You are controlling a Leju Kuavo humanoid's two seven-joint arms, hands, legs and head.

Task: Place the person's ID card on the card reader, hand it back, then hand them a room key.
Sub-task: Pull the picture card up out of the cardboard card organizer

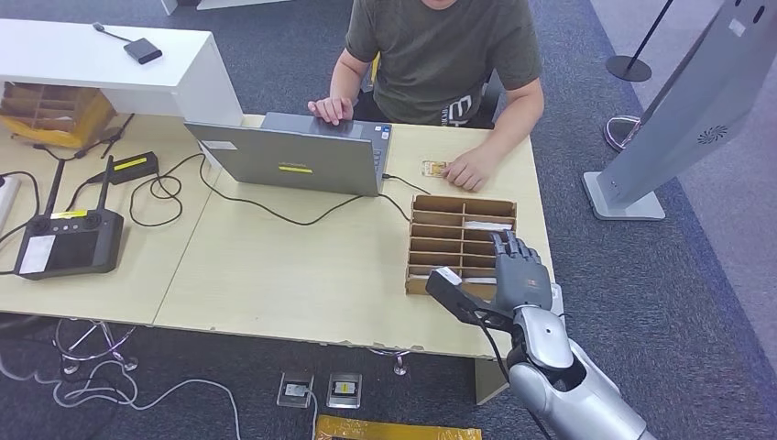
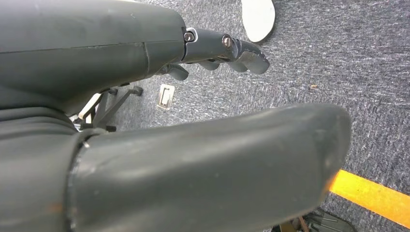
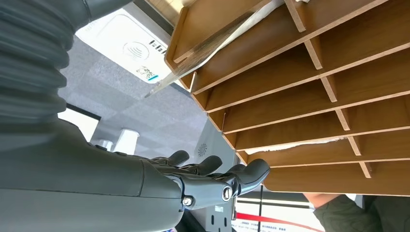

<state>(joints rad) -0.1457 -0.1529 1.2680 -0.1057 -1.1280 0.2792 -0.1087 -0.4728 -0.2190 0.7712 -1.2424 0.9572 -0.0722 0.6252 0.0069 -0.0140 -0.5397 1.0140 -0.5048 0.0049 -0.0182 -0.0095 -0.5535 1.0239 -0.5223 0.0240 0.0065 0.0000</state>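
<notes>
Right robot hand (image 1: 522, 271) is over the near right corner of the wooden slotted key rack (image 1: 461, 243), fingers extended and slightly apart above the slots, holding nothing visible. In the right wrist view the fingers (image 3: 241, 175) lie just beside the rack's dividers; contact cannot be confirmed. White cards lie in some rack slots, one (image 1: 487, 225) in an upper row. Left robot hand (image 2: 227, 50) hangs over grey carpet floor, fingers loosely curled, nothing in it. ID card (image 1: 434, 169) lies flat on the tabletop (image 1: 284, 266) just beyond the rack, beside the person's hand (image 1: 470, 171). The person's other hand (image 1: 331, 109) rests on the open laptop (image 1: 298, 151). A black controller (image 1: 66, 240) sits at the far left of the tabletop.
</notes>
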